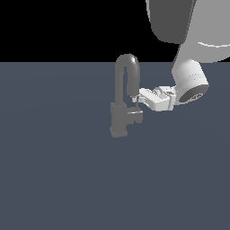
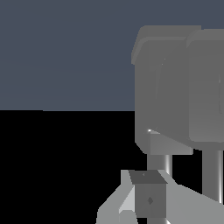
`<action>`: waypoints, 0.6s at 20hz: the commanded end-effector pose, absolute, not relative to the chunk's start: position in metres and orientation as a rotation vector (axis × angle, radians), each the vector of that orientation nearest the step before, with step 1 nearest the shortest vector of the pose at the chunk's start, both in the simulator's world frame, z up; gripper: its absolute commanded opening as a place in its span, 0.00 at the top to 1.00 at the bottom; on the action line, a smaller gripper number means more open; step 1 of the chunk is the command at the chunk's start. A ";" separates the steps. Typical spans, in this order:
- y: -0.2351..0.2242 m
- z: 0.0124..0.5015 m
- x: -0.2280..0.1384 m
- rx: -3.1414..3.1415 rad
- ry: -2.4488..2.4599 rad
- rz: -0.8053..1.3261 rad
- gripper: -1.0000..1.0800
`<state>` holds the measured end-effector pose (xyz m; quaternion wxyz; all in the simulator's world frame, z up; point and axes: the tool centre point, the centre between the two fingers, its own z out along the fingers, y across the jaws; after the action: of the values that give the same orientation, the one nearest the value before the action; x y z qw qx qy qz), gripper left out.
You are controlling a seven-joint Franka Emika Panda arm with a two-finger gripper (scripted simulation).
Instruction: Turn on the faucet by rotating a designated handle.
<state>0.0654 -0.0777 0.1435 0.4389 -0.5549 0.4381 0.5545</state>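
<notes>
The grey faucet [image 1: 121, 121] stands mid-scene in the exterior view, with its gooseneck spout [image 1: 127, 67] arching over a blocky base. The handle [image 1: 136, 115] is a short stub jutting from the base toward the exterior view's right. My gripper [image 1: 135, 102] reaches in from the right, with its tip just above the handle and under the spout's end. In the wrist view my gripper fills the right side of the frame. The fingertips look pressed together and hold nothing.
The faucet stands on a flat dark blue-grey floor [image 1: 54, 179]. The white arm [image 1: 188, 76] comes down from the upper right of the exterior view. Black background lies beyond the floor.
</notes>
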 end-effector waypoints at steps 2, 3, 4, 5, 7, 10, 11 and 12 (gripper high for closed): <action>-0.079 0.145 0.061 -1.379 1.089 1.377 1.00; -0.079 0.145 0.059 -1.379 1.089 1.377 1.00; -0.080 0.146 0.057 -1.379 1.089 1.377 1.00; -0.080 0.146 0.055 -1.379 1.089 1.377 1.00; -0.081 0.147 0.052 -1.379 1.089 1.377 1.00; -0.082 0.148 0.046 -1.379 1.089 1.377 1.00; -0.083 0.149 0.044 -1.379 1.089 1.377 1.00; -0.083 0.149 0.042 -1.379 1.089 1.377 1.00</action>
<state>0.0465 -0.0823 0.1482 0.4398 -0.5553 0.4388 0.5529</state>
